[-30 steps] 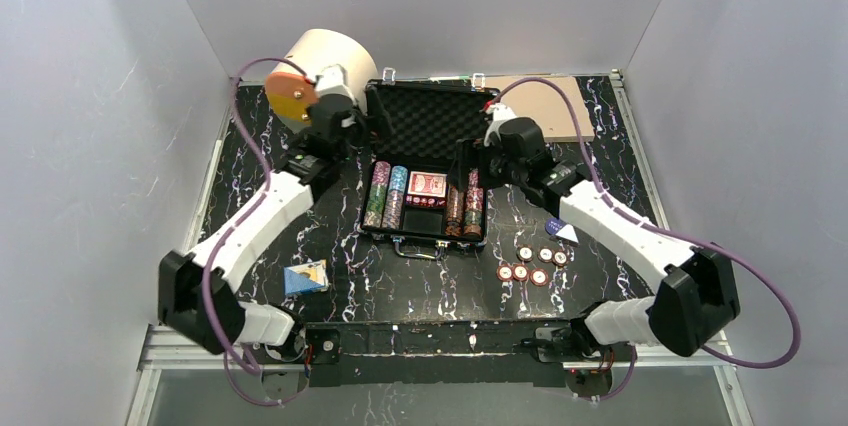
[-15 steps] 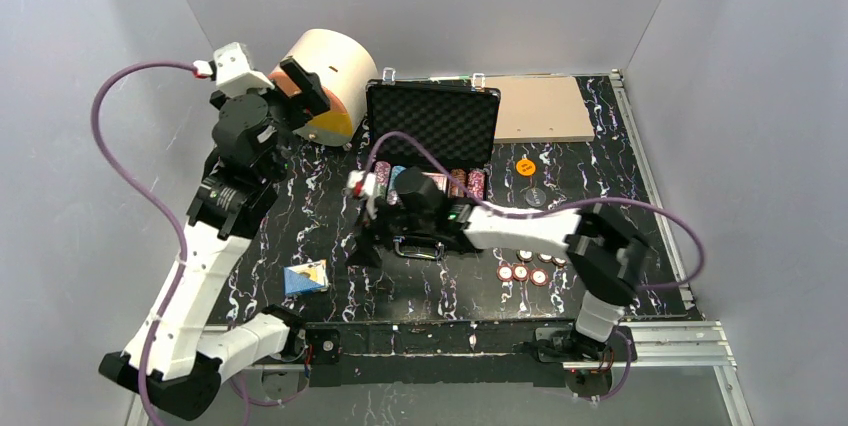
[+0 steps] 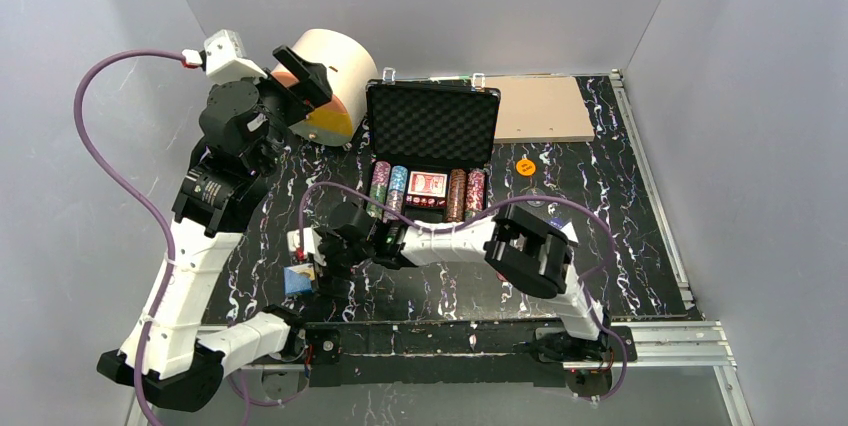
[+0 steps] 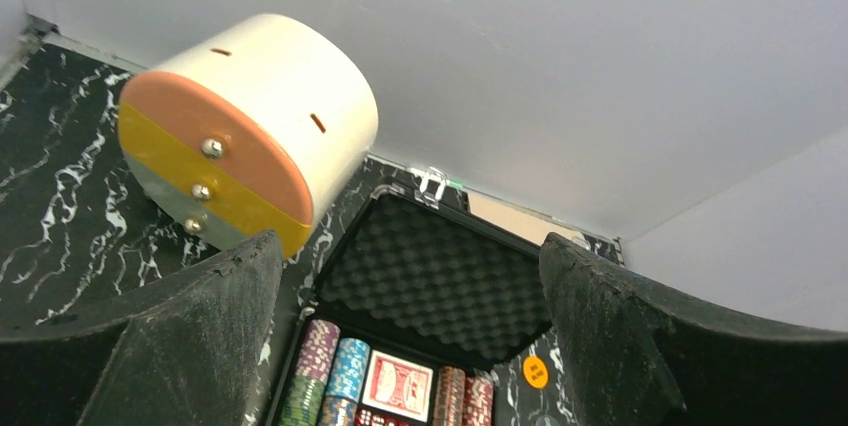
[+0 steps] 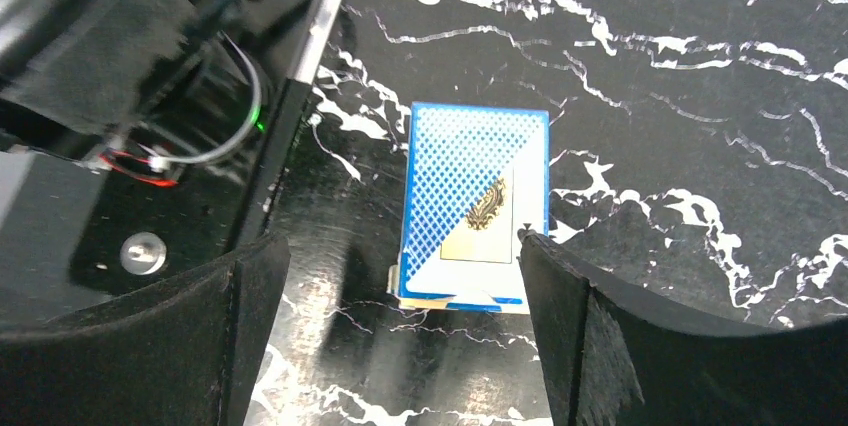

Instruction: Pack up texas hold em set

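- Near the left front of the table [image 3: 620,206], the right gripper [image 5: 398,241] hangs over the blue card deck [image 5: 475,206] with its jaws spread wide and nothing between them; the deck lies flat, well apart from the case
- Farther back, the briefcase [image 3: 432,124] stands open, with chip stacks [image 3: 385,194] and the red deck [image 3: 427,184] seated in its tray; an orange button [image 3: 526,166] lies loose on the table to its right
- At far left the left gripper [image 3: 300,81] is raised beside the cream cylinder [image 3: 330,66], its jaws also wide and empty
- The blue deck looks light and stiff, a smooth box likely to skate on the glossy top; the best hold is probably a pinch across its two long edges, which the fingers already bracket, though it sits much closer to one finger than the other
- Half a second earlier the right gripper was at the case's near edge by the handle; it has since swung left and nearer, while the left arm has barely shifted
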Controlling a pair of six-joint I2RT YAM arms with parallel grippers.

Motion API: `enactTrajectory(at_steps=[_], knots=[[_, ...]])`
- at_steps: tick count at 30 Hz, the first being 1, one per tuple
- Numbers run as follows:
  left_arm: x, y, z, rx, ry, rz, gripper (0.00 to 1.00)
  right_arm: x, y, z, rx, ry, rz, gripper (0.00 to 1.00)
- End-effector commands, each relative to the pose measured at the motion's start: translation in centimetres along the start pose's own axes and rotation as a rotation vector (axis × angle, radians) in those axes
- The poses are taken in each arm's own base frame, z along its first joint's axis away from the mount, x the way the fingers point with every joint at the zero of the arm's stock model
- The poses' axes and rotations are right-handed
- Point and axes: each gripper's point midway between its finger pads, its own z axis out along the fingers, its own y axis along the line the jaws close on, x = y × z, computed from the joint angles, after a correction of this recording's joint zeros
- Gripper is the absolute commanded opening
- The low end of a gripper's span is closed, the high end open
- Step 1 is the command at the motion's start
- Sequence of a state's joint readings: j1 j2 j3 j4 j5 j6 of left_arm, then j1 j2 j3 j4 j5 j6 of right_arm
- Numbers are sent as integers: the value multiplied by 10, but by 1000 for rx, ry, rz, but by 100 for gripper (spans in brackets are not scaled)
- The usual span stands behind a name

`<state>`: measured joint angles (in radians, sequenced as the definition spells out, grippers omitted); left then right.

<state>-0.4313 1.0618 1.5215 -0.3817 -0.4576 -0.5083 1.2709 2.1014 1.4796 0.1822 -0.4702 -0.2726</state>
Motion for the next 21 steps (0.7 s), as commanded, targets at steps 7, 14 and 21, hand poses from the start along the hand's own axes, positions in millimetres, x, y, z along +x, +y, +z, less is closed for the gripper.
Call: enactTrajectory(at_steps=[7,14,21], knots=[[12,-9,-6,32,100,-21,98,11,-32,34,84,-11,-142,95],[17,-12,-9,56,132,-12,98,20,-42,45,111,15,-144,95],[17,-8,-14,44,133,-14,98,43,-39,52,62,89,-146,94]])
